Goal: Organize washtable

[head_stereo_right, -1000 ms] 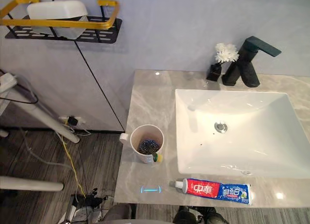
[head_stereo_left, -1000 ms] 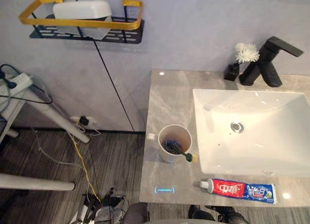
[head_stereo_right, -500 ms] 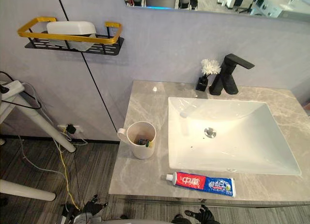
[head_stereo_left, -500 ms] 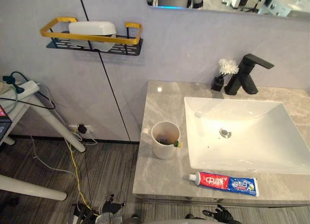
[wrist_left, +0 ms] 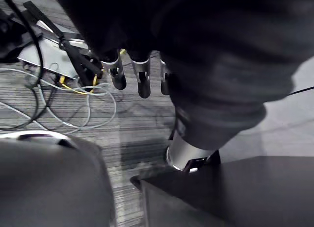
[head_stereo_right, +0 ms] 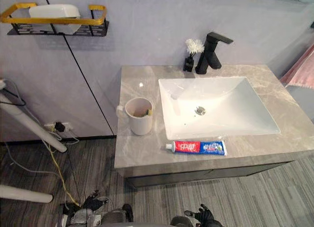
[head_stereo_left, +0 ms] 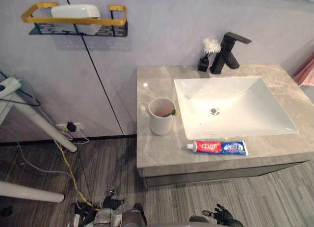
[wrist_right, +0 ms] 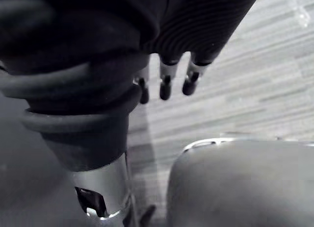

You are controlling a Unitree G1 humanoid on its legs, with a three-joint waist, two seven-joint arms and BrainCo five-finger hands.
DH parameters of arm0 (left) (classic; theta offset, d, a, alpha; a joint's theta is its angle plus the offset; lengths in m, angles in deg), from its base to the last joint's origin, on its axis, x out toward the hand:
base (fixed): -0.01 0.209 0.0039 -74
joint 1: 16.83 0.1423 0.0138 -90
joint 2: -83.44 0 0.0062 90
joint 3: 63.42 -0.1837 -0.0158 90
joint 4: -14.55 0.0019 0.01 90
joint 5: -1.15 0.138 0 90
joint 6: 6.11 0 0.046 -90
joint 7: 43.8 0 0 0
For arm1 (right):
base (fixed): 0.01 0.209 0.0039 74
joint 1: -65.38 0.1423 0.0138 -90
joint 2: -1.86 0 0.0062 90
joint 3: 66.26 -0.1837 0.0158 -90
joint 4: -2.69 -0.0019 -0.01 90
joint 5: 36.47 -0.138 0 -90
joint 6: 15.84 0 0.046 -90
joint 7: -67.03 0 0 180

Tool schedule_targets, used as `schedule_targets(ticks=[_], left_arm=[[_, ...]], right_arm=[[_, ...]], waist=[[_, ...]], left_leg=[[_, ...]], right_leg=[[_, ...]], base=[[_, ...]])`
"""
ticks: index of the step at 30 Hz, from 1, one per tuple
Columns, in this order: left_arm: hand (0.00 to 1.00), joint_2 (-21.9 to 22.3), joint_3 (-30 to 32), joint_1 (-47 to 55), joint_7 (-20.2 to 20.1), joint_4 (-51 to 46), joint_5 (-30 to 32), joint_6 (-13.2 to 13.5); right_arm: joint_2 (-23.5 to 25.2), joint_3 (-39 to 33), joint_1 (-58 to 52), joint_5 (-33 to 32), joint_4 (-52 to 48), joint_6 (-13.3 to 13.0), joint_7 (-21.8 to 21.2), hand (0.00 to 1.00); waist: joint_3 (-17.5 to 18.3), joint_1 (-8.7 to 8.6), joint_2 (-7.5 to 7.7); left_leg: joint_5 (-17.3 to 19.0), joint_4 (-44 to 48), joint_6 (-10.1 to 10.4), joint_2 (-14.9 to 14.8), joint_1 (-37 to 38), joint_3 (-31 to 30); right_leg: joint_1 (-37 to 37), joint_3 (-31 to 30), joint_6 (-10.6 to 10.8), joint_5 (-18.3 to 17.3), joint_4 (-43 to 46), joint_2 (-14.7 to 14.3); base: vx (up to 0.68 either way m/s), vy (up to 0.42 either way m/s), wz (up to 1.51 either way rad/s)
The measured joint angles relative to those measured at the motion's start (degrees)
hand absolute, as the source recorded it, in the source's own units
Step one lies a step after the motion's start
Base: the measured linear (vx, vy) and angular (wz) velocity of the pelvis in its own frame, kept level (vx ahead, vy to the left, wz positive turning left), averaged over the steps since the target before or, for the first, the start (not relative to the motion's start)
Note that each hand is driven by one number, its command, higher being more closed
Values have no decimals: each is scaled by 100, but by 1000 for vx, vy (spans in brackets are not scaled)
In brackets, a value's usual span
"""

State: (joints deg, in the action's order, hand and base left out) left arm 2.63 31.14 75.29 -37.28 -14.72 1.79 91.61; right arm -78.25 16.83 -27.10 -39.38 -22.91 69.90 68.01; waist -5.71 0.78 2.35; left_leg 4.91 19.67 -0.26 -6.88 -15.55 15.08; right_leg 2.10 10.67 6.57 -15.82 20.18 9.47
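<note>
- Left hand [wrist_left: 143,82]: fingers [wrist_left: 117,76] hang straight and relaxed, slightly apart, holding nothing. The tips point down at the wood-pattern floor [wrist_left: 122,119].
- Right hand [wrist_right: 165,85]: fingers [wrist_right: 191,80] are likewise loose and nearly straight, with nothing between them and only floor boards past the tips.
- In the head views, both hands sit low at the near edge, the left at [head_stereo_right: 93,203] and the right at [head_stereo_right: 201,214]. They are well apart from the washtable [head_stereo_left: 157,153], which stands ahead of and above the fingers.
- Toothpaste tube [head_stereo_left: 218,147]: lies flat along the front strip of the washtable, cap toward the left-hand side. It is the item nearest the right-hand fingers and no finger touches it.
- Cup [head_stereo_left: 161,120]: white and upright, ahead of the left-hand fingers, just beside the left rim of the basin [head_stereo_left: 279,124]. The yellow-green end of a brush [head_stereo_left: 171,112] rests on the cup rim.
- Faucet [head_stereo_left: 227,53]: black, behind the basin, far from both hands. A small black vase [head_stereo_left: 203,64] with a white flower stands just beside it.
- Wall rack [head_stereo_left: 73,22]: black with a yellow rail, farthest from the fingers and beyond the left-hand side. It carries a white container [head_stereo_left: 76,11].
</note>
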Motion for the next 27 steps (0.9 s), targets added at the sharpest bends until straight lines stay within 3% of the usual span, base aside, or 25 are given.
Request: schedule_targets(ticks=[1,2,5,6,7,8,10,11,12,14,15,16,27], left_arm=[[0,24,0,2,1,-42,0,5],[0,122,-7,-40,3,-42,-3,13],[0,246,-53,-10,5,-42,-30,27],[0,232,-48,35,13,-43,-56,42],[0,197,2,57,12,-39,-119,41],[0,165,40,59,10,-46,-134,42],[0,160,279,50,11,-64,-232,142],[0,179,329,71,13,-56,-231,144],[0,210,440,137,13,-42,-231,144],[0,242,527,214,8,120,-228,106],[0,248,565,228,6,183,-226,85],[0,181,857,578,5,300,-224,-6],[0,169,821,591,-8,303,-213,-4]], right_arm=[[-8,4,49,-4,1,-16,10,0],[-57,24,192,-51,-1,-50,15,0],[-112,136,203,-95,0,-85,20,0],[-131,156,226,-92,-5,-94,14,0],[-122,147,233,-87,-35,-123,21,0],[-101,115,236,-85,-39,-146,22,0],[-171,93,223,-83,-47,-167,27,0],[-218,89,197,-85,-47,-169,26,0],[-286,75,172,-84,-47,-168,25,0],[-314,-62,62,-85,-47,-167,12,0],[-330,-138,34,-85,-44,-164,10,0],[17,-555,-346,-107,168,-151,-2,0],[34,-555,-372,-94,170,-145,9,0]], waist=[[-1,33,-33],[-111,21,-240],[-235,48,-526],[-263,69,-498],[-258,82,-526],[-292,88,-416],[-394,97,-240],[-394,90,-238],[-366,90,-288],[-289,103,-449],[-253,98,-508],[63,0,-157],[67,3,-150]], left_leg=[[-115,-121,17,1,-72,5],[-405,-367,34,-48,-183,-122],[-1313,-1445,251,-99,44,-445],[-1457,-1716,357,-168,117,-488],[-1247,-1896,568,-257,170,-406],[-1182,-1789,647,-248,117,-355],[-904,-354,350,-250,-46,-473],[-692,6,352,-242,-6,-547],[-204,373,410,-226,161,-677],[107,-295,502,-214,659,-686],[119,-585,493,-195,777,-640],[-607,-2484,165,573,1917,-702],[-629,-2481,132,605,2048,-831]], right_leg=[[-28,37,-17,-7,-258,-45],[-95,180,-152,139,-656,-205],[-267,585,-354,569,-1183,-565],[-256,671,-432,621,-1187,-663],[-263,880,-532,681,-1226,-714],[-243,956,-578,705,-1268,-644],[-158,1075,-644,762,-1207,-426],[-150,1080,-628,789,-1216,-386],[-128,1049,-616,840,-1260,-333],[-77,994,-495,1011,-1399,-361],[-79,995,-450,1066,-1455,-374],[-699,1096,-104,1463,-2118,-36],[-860,1167,-104,1463,-2029,-1]], base=[[-279,-157,8],[-311,-160,32],[-280,-139,54],[-283,-153,51],[-245,-102,47],[-236,-96,57],[-202,-46,44],[-159,55,18],[-114,121,-1],[-87,188,-7],[-43,117,-1],[-16,42,1],[-3,1,6]])
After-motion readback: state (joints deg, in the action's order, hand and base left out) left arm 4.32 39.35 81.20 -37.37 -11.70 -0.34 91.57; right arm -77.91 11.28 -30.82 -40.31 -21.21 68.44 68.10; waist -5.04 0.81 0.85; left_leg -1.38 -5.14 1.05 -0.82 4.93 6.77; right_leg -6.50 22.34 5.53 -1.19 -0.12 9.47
